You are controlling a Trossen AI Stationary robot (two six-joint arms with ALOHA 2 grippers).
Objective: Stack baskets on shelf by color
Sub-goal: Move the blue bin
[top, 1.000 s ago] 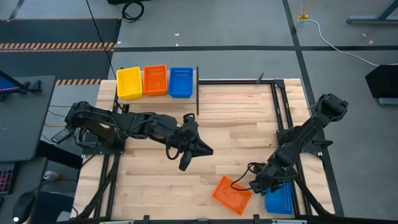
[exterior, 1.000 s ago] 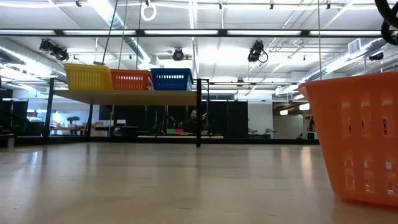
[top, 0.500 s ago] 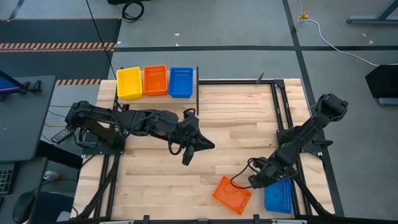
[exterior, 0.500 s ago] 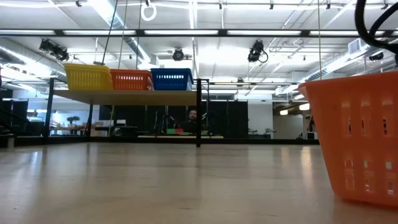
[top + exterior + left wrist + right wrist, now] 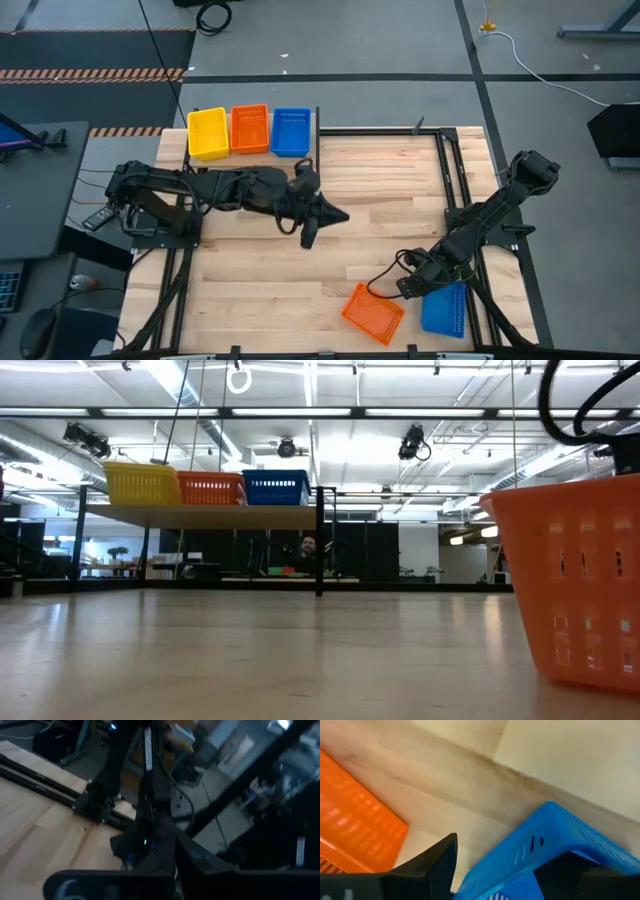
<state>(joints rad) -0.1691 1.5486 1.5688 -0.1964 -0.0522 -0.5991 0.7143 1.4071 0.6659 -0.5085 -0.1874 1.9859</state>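
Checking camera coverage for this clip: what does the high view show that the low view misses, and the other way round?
Only the high view shows both arms: the left gripper over mid-table, the right gripper at a blue basket by the near right edge, that basket's rim between its jaws in the right wrist view.

Only the low view shows the room beyond, with ceiling lights and a distant person.

Both show the shelf carrying yellow, orange and blue stacks, and the loose orange basket.
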